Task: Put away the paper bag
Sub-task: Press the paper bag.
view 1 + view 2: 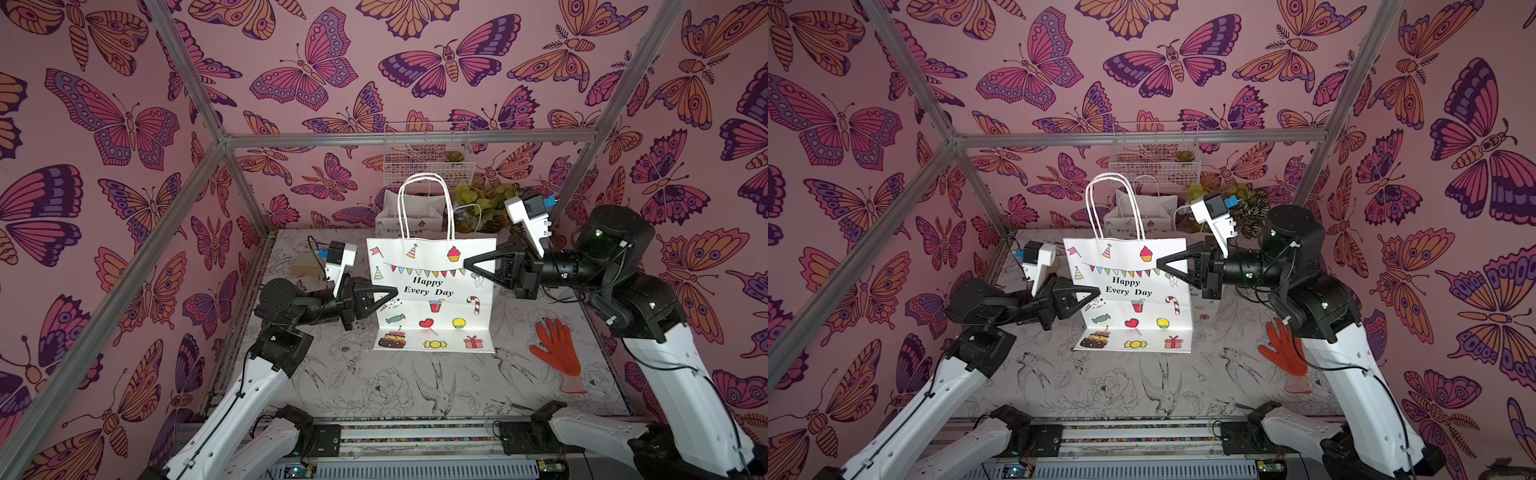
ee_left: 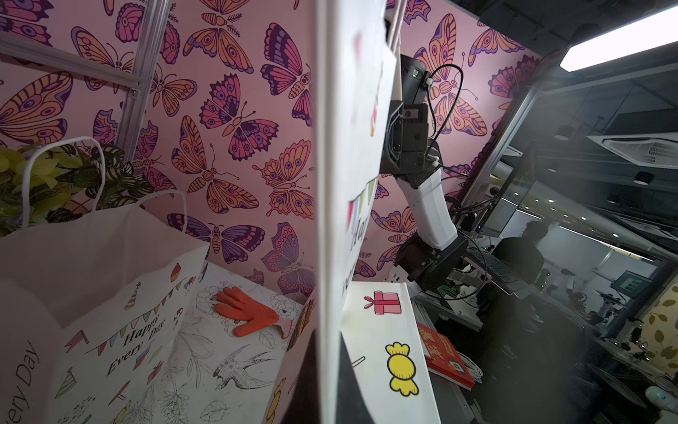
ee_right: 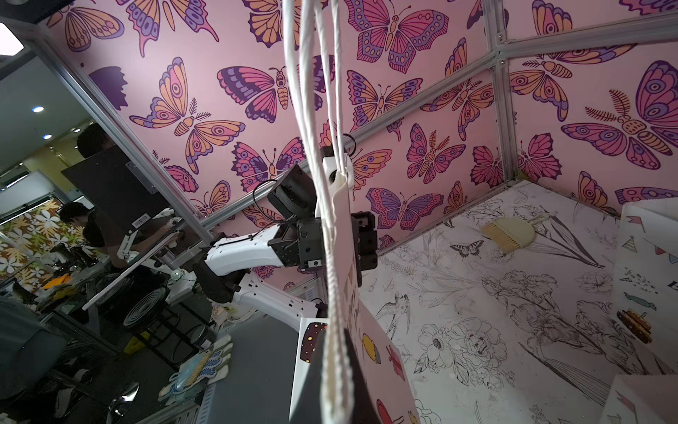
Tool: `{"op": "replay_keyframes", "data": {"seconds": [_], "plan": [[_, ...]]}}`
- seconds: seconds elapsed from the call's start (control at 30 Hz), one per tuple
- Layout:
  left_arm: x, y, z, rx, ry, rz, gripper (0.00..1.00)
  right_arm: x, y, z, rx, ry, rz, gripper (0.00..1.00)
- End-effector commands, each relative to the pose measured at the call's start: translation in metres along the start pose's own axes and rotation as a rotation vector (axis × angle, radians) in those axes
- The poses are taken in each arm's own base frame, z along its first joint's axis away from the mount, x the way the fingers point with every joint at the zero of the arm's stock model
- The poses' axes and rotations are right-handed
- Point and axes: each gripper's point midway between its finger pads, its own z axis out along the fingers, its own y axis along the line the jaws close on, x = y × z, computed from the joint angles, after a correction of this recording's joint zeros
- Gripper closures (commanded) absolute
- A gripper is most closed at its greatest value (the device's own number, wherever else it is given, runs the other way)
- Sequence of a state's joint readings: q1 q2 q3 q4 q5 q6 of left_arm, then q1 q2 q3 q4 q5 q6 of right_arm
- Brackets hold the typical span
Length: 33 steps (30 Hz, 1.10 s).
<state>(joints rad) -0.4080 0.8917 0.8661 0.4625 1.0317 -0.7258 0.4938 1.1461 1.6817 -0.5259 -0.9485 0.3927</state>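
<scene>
A white paper bag (image 1: 432,299) (image 1: 1133,291), printed "Happy Every Day" and folded flat, is held upright above mid-table with its twine handles (image 1: 424,199) pointing up. My left gripper (image 1: 392,293) (image 1: 1096,293) is shut on the bag's left edge. My right gripper (image 1: 467,262) (image 1: 1160,262) is shut on its upper right edge. In the left wrist view the bag's edge (image 2: 330,220) runs straight out from between the jaws of the left gripper (image 2: 332,385). In the right wrist view the bag's edge (image 3: 345,293) sits pinched in the right gripper (image 3: 337,385).
A second, opened paper bag (image 1: 409,216) (image 2: 91,275) stands at the back wall, under a white wire basket (image 1: 426,153). Leafy plants (image 1: 486,203) sit beside it. An orange glove (image 1: 555,349) lies at the right, a small brush (image 1: 305,266) at the back left.
</scene>
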Motion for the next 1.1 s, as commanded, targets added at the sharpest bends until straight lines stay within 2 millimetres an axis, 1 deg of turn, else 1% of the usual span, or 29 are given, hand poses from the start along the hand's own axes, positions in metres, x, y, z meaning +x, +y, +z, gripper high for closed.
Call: {"op": "replay_keyframes", "data": {"seconds": [0.0,0.03,0.07,0.1,0.13,0.17,0.2,0.27,0.37,0.43,0.47,0.5,0.53,0.6,0.7,0.73,0.83,0.97,1.0,1.07], "plan": [[-0.002,0.004,-0.004,-0.006,-0.024,-0.001,1.0,-0.017,0.018,-0.003,-0.06,-0.037,-0.058,1.0],[-0.003,0.006,-0.005,-0.007,-0.027,-0.005,1.0,-0.017,0.016,-0.002,-0.06,-0.033,-0.053,1.0],[-0.003,0.007,-0.005,-0.011,-0.031,-0.009,1.0,-0.016,0.014,-0.001,-0.059,-0.029,-0.046,0.98],[-0.003,0.008,-0.006,-0.013,-0.036,-0.011,1.0,-0.013,0.012,0.0,-0.062,-0.023,-0.041,0.82],[-0.004,0.009,-0.007,-0.016,-0.041,-0.012,1.0,-0.009,0.01,0.001,-0.067,-0.011,-0.028,0.6],[-0.005,0.01,-0.007,-0.02,-0.044,-0.013,1.0,-0.004,0.008,0.002,-0.074,-0.002,-0.02,0.49],[-0.005,0.011,-0.008,-0.023,-0.048,-0.015,1.0,0.001,0.005,0.003,-0.076,0.008,-0.005,0.44],[-0.006,0.012,-0.009,-0.027,-0.054,-0.014,1.0,0.013,-0.003,0.005,-0.07,0.025,0.021,0.41],[-0.008,0.015,-0.01,-0.03,-0.068,-0.016,1.0,0.033,-0.015,0.008,-0.059,0.053,0.075,0.41],[-0.01,0.016,-0.011,-0.028,-0.076,-0.021,1.0,0.045,-0.02,0.008,-0.055,0.069,0.103,0.42],[-0.01,0.016,-0.011,-0.025,-0.079,-0.022,1.0,0.052,-0.022,0.008,-0.055,0.08,0.114,0.44],[-0.011,0.015,-0.011,-0.023,-0.08,-0.021,1.0,0.058,-0.023,0.007,-0.051,0.089,0.121,0.5],[-0.011,0.015,-0.011,-0.022,-0.08,-0.021,1.0,0.062,-0.024,0.007,-0.049,0.095,0.124,0.56],[-0.012,0.014,-0.012,-0.021,-0.08,-0.021,1.0,0.07,-0.027,0.006,-0.041,0.118,0.133,0.74],[-0.012,0.014,-0.012,-0.02,-0.079,-0.022,1.0,0.077,-0.027,0.005,-0.036,0.146,0.137,0.98],[-0.012,0.014,-0.012,-0.017,-0.077,-0.023,1.0,0.078,-0.026,0.004,-0.035,0.15,0.134,1.0],[-0.011,0.014,-0.011,-0.009,-0.064,-0.031,1.0,0.079,-0.023,0.002,-0.035,0.154,0.129,1.0],[-0.006,0.013,-0.009,0.017,-0.028,-0.049,1.0,0.073,-0.018,0.0,-0.034,0.133,0.116,1.0],[-0.004,0.012,-0.008,0.029,-0.015,-0.052,0.94,0.071,-0.017,-0.001,-0.033,0.126,0.113,1.0],[0.003,0.007,-0.008,0.06,0.021,-0.053,0.76,0.066,-0.013,-0.002,-0.035,0.114,0.105,1.0]]}}
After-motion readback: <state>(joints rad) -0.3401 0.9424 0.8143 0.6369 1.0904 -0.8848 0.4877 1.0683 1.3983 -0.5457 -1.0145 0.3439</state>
